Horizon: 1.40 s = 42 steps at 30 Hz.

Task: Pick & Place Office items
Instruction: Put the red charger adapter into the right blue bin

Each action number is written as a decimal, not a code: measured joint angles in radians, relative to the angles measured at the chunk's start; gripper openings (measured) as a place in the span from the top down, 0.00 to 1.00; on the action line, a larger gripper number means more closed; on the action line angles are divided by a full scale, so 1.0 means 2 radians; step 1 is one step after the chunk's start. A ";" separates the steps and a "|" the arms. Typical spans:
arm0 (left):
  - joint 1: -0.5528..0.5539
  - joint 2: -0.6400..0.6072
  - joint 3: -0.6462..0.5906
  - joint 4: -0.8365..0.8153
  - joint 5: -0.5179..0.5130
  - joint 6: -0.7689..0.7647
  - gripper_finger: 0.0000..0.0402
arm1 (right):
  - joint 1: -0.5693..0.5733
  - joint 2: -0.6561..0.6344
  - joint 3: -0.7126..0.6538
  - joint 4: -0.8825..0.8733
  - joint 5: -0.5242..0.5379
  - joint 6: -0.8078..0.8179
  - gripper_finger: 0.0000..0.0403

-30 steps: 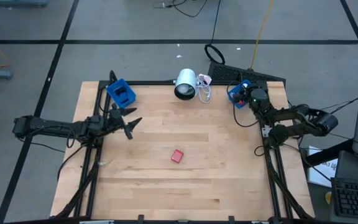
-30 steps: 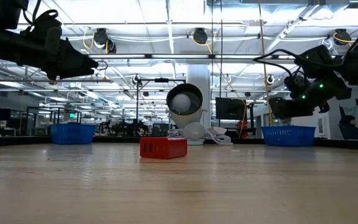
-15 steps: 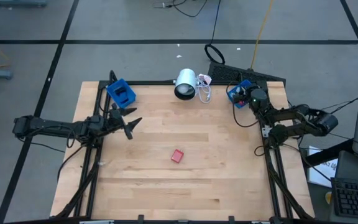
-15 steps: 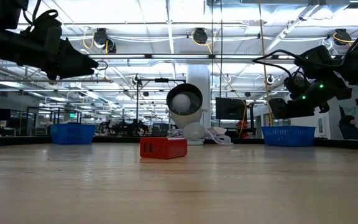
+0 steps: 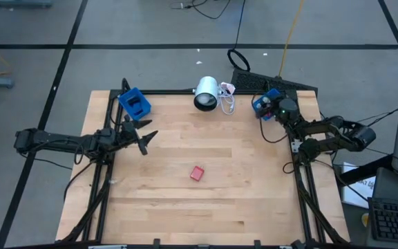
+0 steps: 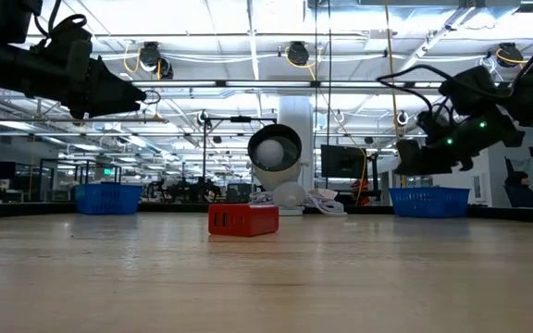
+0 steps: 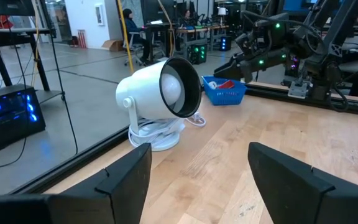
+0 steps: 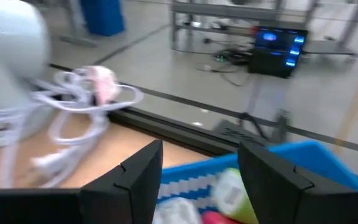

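I see the red block [image 5: 197, 173] lying alone near the bench's middle; my right gripper [image 8: 194, 180] hovers with fingers apart, empty, over the blue bin [image 5: 262, 102] at the far right corner; my left gripper [image 5: 144, 136] waits wide near the left edge.

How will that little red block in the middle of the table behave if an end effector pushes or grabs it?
The red block looks boxy and rests flat on the wooden table, so it should slide rather than roll. It sits low and wide in the low view, so tipping seems unlikely. It appears rigid and probably light, though its weight can't be confirmed.
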 joint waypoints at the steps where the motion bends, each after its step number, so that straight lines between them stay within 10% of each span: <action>1: 0.000 0.000 0.000 0.000 0.000 0.000 0.32 | 0.000 0.000 0.000 0.004 -0.015 0.001 0.51; 19: 0.000 0.000 0.000 0.000 0.000 0.000 0.32 | 0.011 0.000 0.000 0.021 -0.171 0.044 0.52; 42: 0.000 0.000 0.000 0.000 0.000 0.000 0.32 | 0.188 0.000 0.000 0.064 -0.172 0.052 0.52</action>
